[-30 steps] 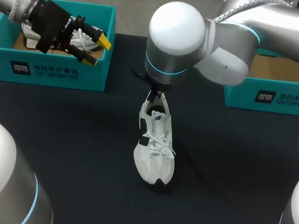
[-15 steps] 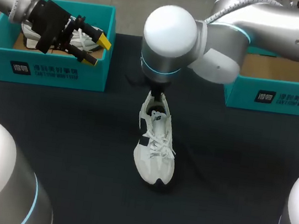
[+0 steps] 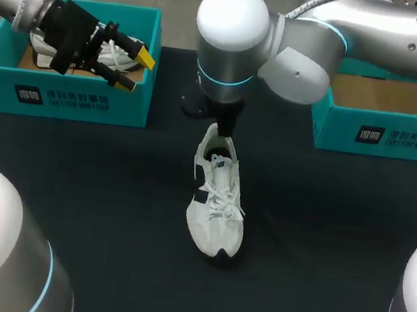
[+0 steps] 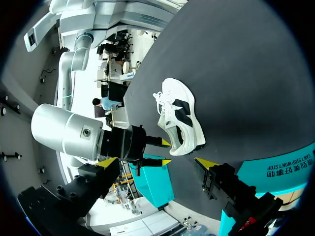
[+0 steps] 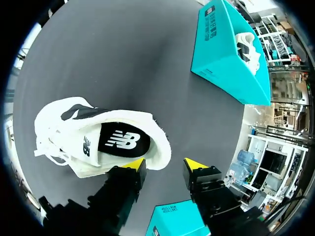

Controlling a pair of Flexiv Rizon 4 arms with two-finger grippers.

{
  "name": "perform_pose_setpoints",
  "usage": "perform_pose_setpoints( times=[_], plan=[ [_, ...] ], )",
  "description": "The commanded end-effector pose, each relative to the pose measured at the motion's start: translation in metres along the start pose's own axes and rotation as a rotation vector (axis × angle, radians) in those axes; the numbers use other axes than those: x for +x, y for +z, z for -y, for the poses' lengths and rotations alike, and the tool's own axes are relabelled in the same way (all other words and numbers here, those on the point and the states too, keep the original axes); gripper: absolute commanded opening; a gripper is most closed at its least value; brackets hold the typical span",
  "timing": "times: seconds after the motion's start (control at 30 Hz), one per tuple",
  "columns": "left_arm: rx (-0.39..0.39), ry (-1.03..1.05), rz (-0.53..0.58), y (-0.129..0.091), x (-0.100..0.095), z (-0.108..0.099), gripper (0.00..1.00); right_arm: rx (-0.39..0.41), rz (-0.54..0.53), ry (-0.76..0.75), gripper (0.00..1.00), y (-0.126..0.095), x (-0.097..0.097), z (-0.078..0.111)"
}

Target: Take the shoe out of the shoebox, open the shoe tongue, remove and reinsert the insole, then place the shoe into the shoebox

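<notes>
bright even light, faint shadow beside the shoe (image 3: 216, 204).

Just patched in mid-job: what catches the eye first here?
A white shoe stands alone mid-table on the dark table, with the right pincer open just behind its heel. The left pincer hangs open over the teal shoebox at the left, which holds a second shoe.

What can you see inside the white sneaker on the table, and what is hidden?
Inside the white sneaker, a black insole with a white logo shows through the opening. Its front part is covered by the tongue and laces.
</notes>
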State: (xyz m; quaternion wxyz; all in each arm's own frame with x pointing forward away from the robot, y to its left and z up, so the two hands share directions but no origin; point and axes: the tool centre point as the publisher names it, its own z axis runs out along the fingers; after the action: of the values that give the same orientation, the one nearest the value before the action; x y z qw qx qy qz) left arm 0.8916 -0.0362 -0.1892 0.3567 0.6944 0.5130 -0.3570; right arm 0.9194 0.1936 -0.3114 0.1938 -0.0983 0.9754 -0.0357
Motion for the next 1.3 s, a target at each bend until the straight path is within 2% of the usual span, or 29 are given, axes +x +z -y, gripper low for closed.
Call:
perform_pose_setpoints(
  times=[0.03, 0.07, 0.1, 0.23, 0.3, 0.4, 0.9, 1.03, 1.23, 1.3],
  plan=[
    [0.000, 0.000, -0.004, 0.000, -0.001, 0.001, 1.00, 0.015, -0.019, 0.011, 0.50, -0.003, -0.004, -0.009],
    [0.000, 0.000, -0.004, 0.000, -0.001, 0.001, 1.00, 0.020, -0.029, 0.014, 0.58, -0.003, -0.003, -0.010],
    [0.000, 0.000, -0.004, 0.000, -0.001, 0.001, 1.00, 0.018, -0.031, 0.013, 0.62, -0.002, -0.003, -0.013],
    [0.000, 0.000, -0.004, 0.000, -0.001, 0.001, 1.00, 0.015, -0.060, 0.021, 0.67, 0.006, -0.001, -0.016],
    [0.000, 0.000, -0.004, 0.000, -0.001, 0.001, 1.00, 0.012, -0.068, 0.036, 0.76, 0.011, -0.001, -0.016],
    [0.000, 0.000, -0.004, 0.000, -0.001, 0.001, 1.00, 0.001, -0.069, 0.062, 0.84, 0.019, -0.002, -0.017],
    [0.000, 0.000, -0.004, 0.000, -0.001, 0.001, 1.00, 0.002, -0.078, 0.083, 0.82, 0.061, 0.001, -0.014],
    [0.000, 0.000, -0.004, 0.000, -0.001, 0.001, 1.00, 0.001, -0.090, 0.086, 0.77, 0.070, 0.002, -0.014],
    [0.000, 0.000, -0.004, 0.000, -0.001, 0.001, 1.00, 0.005, -0.104, 0.097, 0.59, 0.078, 0.004, -0.012],
    [0.000, 0.000, -0.004, 0.000, -0.001, 0.001, 1.00, 0.010, -0.112, 0.103, 0.57, 0.081, 0.005, -0.010]
  ],
)
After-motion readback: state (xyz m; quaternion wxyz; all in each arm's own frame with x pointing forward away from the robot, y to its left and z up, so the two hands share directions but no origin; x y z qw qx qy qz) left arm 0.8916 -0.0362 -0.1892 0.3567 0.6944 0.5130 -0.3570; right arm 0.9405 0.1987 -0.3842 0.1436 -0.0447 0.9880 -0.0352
